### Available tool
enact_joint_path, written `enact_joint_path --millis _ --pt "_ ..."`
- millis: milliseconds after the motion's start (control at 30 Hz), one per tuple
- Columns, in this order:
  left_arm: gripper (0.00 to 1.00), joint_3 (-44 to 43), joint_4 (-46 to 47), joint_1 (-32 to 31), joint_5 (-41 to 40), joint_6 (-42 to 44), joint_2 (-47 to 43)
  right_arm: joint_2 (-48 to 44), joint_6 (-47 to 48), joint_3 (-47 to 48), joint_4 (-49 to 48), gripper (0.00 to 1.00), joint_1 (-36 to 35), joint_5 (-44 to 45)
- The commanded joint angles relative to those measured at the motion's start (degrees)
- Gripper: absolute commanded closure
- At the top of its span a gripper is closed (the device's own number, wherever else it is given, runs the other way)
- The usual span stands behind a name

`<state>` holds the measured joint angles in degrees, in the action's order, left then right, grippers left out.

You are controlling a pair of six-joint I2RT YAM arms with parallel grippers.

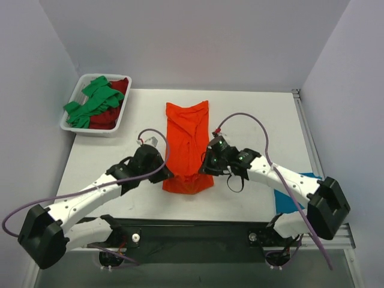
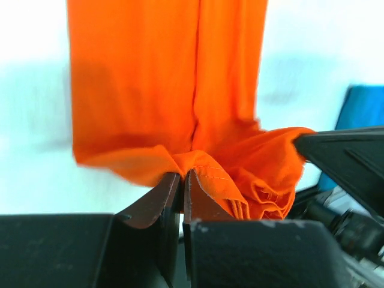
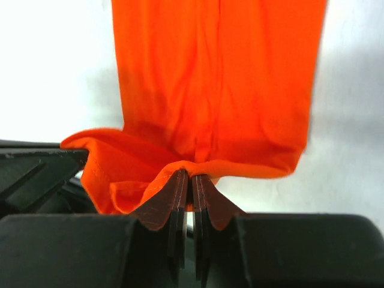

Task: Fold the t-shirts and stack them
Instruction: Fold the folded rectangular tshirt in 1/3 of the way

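Note:
The orange t-shirt (image 1: 187,141) lies as a long narrow strip down the middle of the table, its near end lifted. My left gripper (image 1: 167,174) is shut on the near left hem of the orange shirt (image 2: 162,90). My right gripper (image 1: 206,168) is shut on the near right hem of the orange shirt (image 3: 216,78). The two grippers hold the hem close together, with cloth bunched between them. The green t-shirt (image 1: 93,101) and the dark red t-shirt (image 1: 111,114) lie crumpled in the tray. The teal blue t-shirt (image 1: 287,198) lies at the table's near right, mostly hidden under my right arm.
The white tray (image 1: 71,127) stands at the far left corner of the table. Grey walls close in on the left, back and right. The blue cloth also shows at the right edge of the left wrist view (image 2: 363,114).

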<state>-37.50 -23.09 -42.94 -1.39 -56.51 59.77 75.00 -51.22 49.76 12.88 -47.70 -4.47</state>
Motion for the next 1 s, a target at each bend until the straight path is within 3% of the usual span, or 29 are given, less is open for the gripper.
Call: enact_joint_path --millis 0,433,967 --pt "0.96 -7.67 7.26 6.19 4.99 6.50 6.21 7.06 4.99 6.57 0.83 1.00 4.36 -1.06" --pt "0.99 -23.22 14.56 19.64 12.80 9.49 27.85 25.63 8.51 23.10 -0.93 1.00 17.19 -6.69" --pt "1.00 -36.50 13.78 24.48 18.88 13.00 44.72 36.44 10.00 32.59 -0.93 1.00 24.14 -12.58"
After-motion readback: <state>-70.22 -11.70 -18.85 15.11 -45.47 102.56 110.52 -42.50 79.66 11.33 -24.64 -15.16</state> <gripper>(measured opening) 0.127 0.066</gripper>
